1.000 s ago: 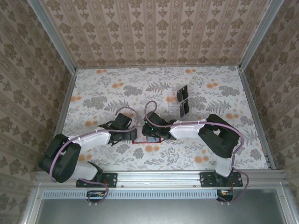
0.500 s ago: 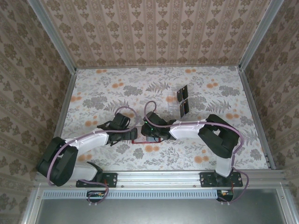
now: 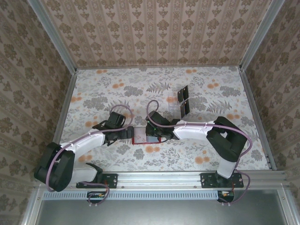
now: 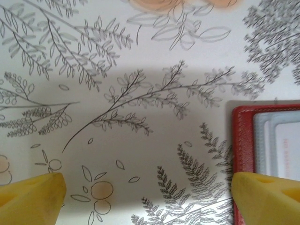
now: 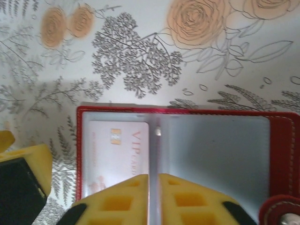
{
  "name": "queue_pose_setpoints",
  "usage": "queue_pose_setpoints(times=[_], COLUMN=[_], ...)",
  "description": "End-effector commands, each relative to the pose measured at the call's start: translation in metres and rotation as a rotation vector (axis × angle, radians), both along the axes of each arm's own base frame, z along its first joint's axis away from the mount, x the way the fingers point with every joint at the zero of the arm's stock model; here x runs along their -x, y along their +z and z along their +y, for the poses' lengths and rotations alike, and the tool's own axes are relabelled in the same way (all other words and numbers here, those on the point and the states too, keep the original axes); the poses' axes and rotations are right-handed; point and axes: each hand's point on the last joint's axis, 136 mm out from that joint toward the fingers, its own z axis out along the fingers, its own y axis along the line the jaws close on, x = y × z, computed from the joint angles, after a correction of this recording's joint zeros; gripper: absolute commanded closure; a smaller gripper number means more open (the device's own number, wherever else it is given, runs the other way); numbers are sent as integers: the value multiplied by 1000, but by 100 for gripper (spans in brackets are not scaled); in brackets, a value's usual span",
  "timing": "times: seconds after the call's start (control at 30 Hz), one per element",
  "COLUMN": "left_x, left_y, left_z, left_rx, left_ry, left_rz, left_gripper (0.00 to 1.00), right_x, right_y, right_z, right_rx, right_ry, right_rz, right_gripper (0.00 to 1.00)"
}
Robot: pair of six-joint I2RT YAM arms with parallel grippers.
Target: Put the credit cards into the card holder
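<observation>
The red card holder [image 5: 84, 154] lies open on the table [image 3: 140, 89]. A pale pink VIP credit card [image 5: 119, 154] sits in its left clear pocket. My right gripper [image 5: 154, 187] is shut on a thin clear inner sleeve [image 5: 154, 154] that stands on edge between the fingers. The snap tab [image 5: 281, 211] shows at the lower right. My left gripper [image 4: 150, 199] is wide open and low over the table. Its right fingertip [image 4: 267, 197] overlaps the holder's left edge [image 4: 241, 140]. From above, both grippers [image 3: 125, 132] [image 3: 152, 134] flank the holder [image 3: 140, 138]. Four dark credit cards [image 3: 183, 93] [image 3: 184, 108] stand farther back.
A clear plastic rack [image 3: 174, 99] holds the dark cards behind and right of the holder. Patterned walls enclose the table on three sides. The left gripper's yellow finger [image 5: 23, 164] sits close to the holder's left side in the right wrist view.
The left gripper has moved slightly away from the holder's left edge. The right gripper has closed on the clear sleeve, and more of the open red holder shows from above.
</observation>
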Motion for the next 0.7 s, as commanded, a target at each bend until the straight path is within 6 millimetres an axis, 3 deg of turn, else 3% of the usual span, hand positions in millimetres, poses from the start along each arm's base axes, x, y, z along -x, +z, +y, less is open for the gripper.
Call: queue_pose_setpoints(times=[0.0, 0.2, 0.67], left_x=[-1, 5, 14], left_y=[0, -7, -28], left_z=[7, 8, -10], left_rx=[-42, -36, -23], left_ry=[13, 36, 1], left_rz=[14, 42, 97], left_gripper=[0, 0, 0], right_x=[-1, 3, 14], right_y=[-6, -15, -26], right_z=[-5, 1, 34], right_rx=[66, 70, 50], right_ry=[13, 37, 109], right_rz=[14, 32, 62], right_gripper=[93, 99, 99])
